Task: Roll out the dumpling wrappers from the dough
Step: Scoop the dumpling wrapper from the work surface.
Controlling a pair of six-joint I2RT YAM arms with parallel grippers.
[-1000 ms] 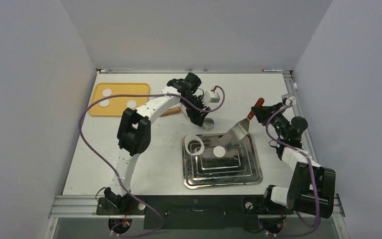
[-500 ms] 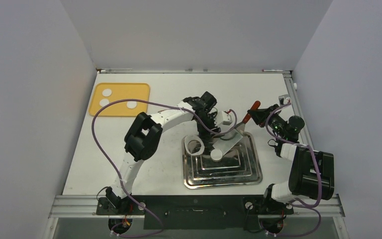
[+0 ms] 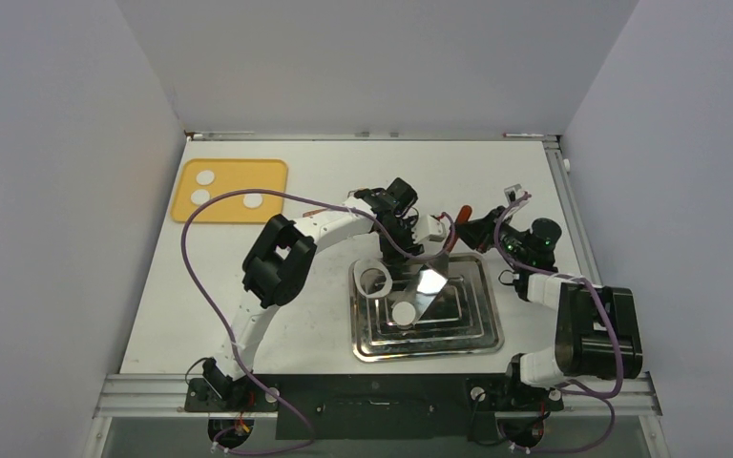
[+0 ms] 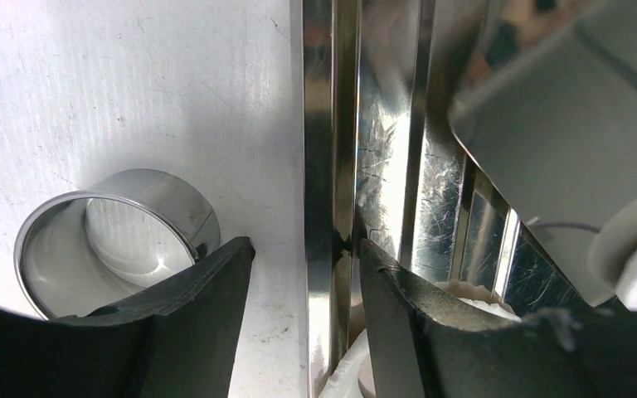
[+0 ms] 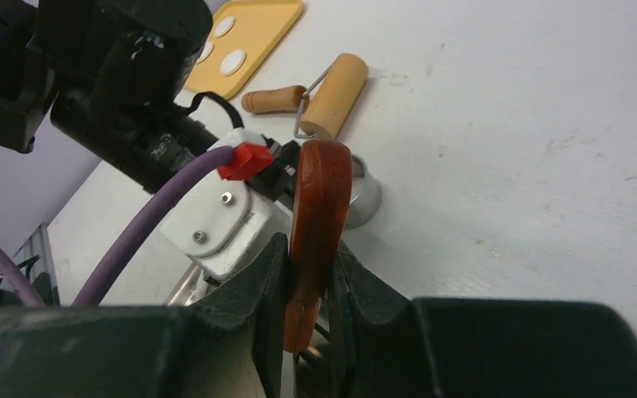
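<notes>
Bench [image 3: 167, 315]: a bare white stretch lies between the yellow board [image 3: 272, 172] in the far left corner and the stepped steel tray [image 3: 490, 329], centre-near. My right gripper [image 5: 311, 265] clamps the spatula [image 3: 429, 282] by its red handle, blade tilted over the tray's far edge. My left gripper [image 4: 304, 249] is part-open, jaws straddling the tray rim, with the metal ring [image 4: 116, 224] just outside. One dough [image 3: 404, 313] piece sits in the tray, and three more sit on the board.

Spatula [image 3: 431, 280], dough [image 3: 404, 313] farther left now.
</notes>
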